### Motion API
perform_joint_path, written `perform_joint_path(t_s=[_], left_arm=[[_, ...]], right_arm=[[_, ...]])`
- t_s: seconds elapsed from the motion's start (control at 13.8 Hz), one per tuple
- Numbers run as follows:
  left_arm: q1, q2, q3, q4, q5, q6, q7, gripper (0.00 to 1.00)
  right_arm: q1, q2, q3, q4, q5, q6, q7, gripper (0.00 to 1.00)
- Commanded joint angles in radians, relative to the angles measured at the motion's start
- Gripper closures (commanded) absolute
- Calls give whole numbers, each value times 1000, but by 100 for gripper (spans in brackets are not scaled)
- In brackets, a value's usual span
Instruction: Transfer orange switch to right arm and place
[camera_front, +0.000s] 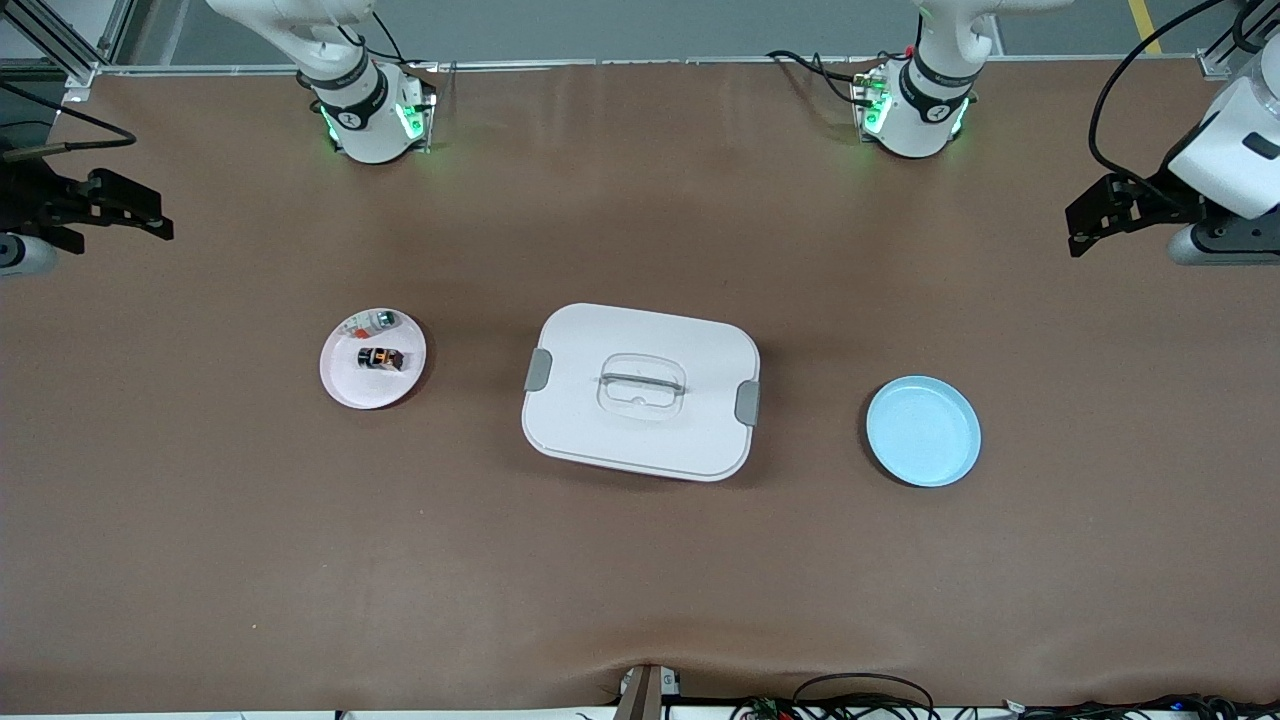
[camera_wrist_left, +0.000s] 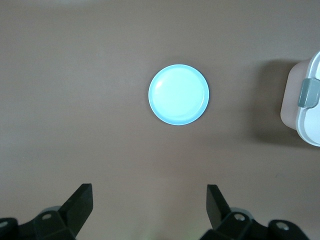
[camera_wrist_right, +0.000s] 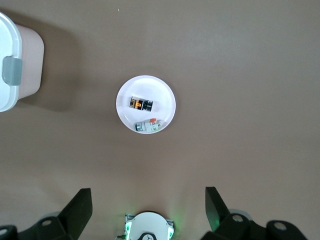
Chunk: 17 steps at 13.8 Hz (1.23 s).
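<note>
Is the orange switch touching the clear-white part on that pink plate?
Apart. The right wrist view shows a strip of bare plate between the orange switch and the clear-white part.

A matt brown, cloth-like covering with faint creases lies over the counter (camera_front: 640, 580). The rounded white box lid (camera_front: 640, 392) looks like smooth plastic with a soft sheen, and its grey side latches (camera_front: 538, 370) look matt. The round light blue plate (camera_front: 923, 431) is glossy and smooth. The small round white plate (camera_front: 372, 358) has a smooth, faintly shiny plastic look.
</note>
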Motion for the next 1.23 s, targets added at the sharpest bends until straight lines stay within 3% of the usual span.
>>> perform_joint_path(t_s=[0.0,0.43,0.72,1.01,1.16], left_arm=[[-2,-25,4,-17,-21,-4,13,0],[-2,-25,3,-15,-21,-4,13,0],[-4,-25,1,-15,-21,-5,13,0],[-1,-38,3,-21,-58,-5,14,0],[-1,-40,4,-24,-58,-7,16,0]], right_arm=[[-10,-3,12,22,-5,-26,23,0],[2,-26,10,-13,6,-15,146,0],[79,-61,-61,-62,8,8,179,0],[79,-188,-62,-252,26,131,189,0],[81,-187,-61,-251,26,129,189,0]])
